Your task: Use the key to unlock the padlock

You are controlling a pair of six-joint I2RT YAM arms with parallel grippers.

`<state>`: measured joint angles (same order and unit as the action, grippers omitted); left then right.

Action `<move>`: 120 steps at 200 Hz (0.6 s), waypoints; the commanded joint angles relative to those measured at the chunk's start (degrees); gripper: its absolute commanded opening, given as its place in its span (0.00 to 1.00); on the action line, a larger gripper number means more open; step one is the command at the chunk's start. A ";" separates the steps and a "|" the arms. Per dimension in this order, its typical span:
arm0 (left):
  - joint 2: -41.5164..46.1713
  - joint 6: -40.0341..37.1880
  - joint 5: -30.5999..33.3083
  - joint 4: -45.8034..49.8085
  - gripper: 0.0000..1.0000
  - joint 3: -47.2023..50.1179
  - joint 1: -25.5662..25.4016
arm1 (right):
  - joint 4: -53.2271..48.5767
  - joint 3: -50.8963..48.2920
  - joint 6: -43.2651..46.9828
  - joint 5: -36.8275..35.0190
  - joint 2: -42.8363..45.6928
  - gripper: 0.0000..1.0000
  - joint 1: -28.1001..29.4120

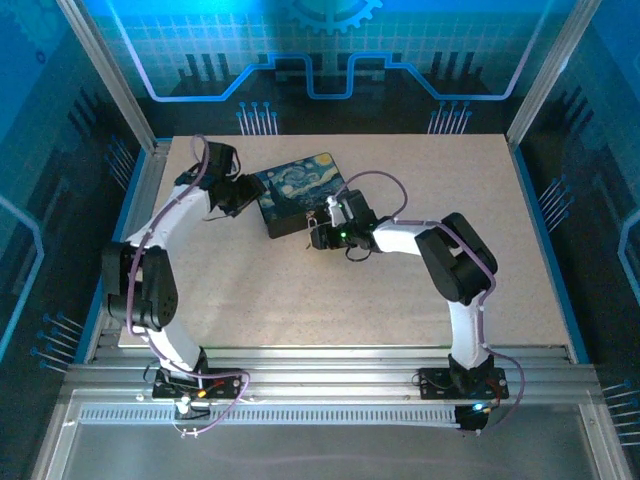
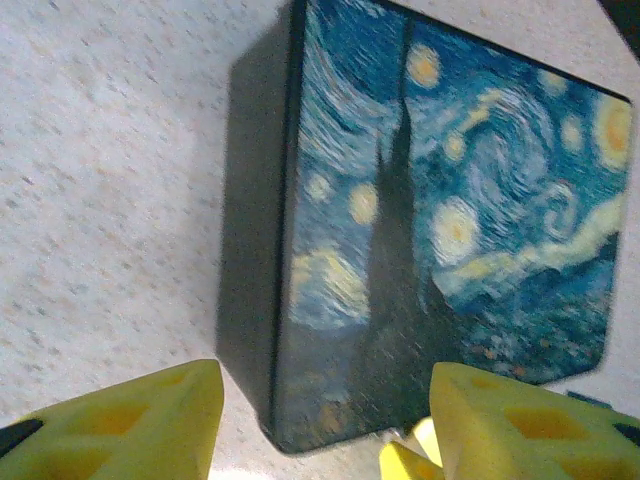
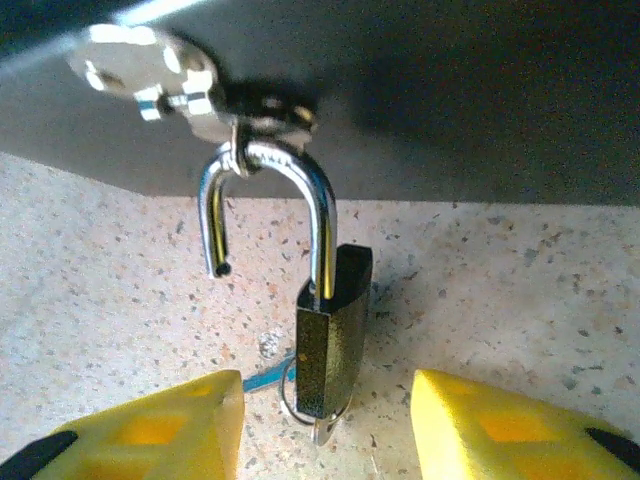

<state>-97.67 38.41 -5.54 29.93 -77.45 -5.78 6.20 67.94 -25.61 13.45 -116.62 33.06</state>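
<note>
A: Where is the lock?

B: Straight ahead of the right tool (image 3: 325,435) is a small dark olive-grey metal padlock (image 3: 332,345). It hangs in the gap between the two yellow fingertips (image 3: 150,435), touching neither.

A: Hanging from what?

B: Its curved steel shackle (image 3: 322,230) is hooked through a shiny silver hasp (image 3: 150,65), above the tool. The hasp is on the dark side wall of a flat box (image 3: 460,100) whose lid carries a blue-and-yellow swirling night-sky print. One leg of the shackle sits in the lock body; the other ends free in the air, clear of the body.

A: And the key?

B: A thin silvery metal key (image 3: 322,430) pokes out of the padlock's underside, the end nearest the tool, with a wire ring beside it. The speckled beige counter (image 3: 520,290) lies beneath.

A: Is the right tool gripping anything?

B: No — its fingers are spread wide and hold nothing.

A: And the left?

B: The left tool (image 2: 325,445) is likewise wide and empty. The box's near corner lies just ahead, between its fingers — whether they touch it, I cannot tell.

A: And from above?

B: The box lies between the two tools, the left one at its left edge and the right one at its near-right side.
</note>
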 commanded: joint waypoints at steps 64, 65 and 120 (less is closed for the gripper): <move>-10.82 -14.22 13.24 -5.55 0.59 -11.68 0.44 | 16.94 -9.78 -21.22 -3.47 2.34 0.05 -1.67; -10.94 -14.32 13.21 -5.65 0.60 -11.85 0.47 | 17.54 -10.25 -21.85 -3.36 2.48 0.05 -1.77; -17.25 -26.36 3.68 -14.77 0.62 -15.98 -1.75 | 29.55 -16.03 -38.08 0.91 5.06 0.04 -3.78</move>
<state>-112.36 21.06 3.88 20.71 -91.59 -5.96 28.42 51.81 -53.65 12.56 -112.73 29.50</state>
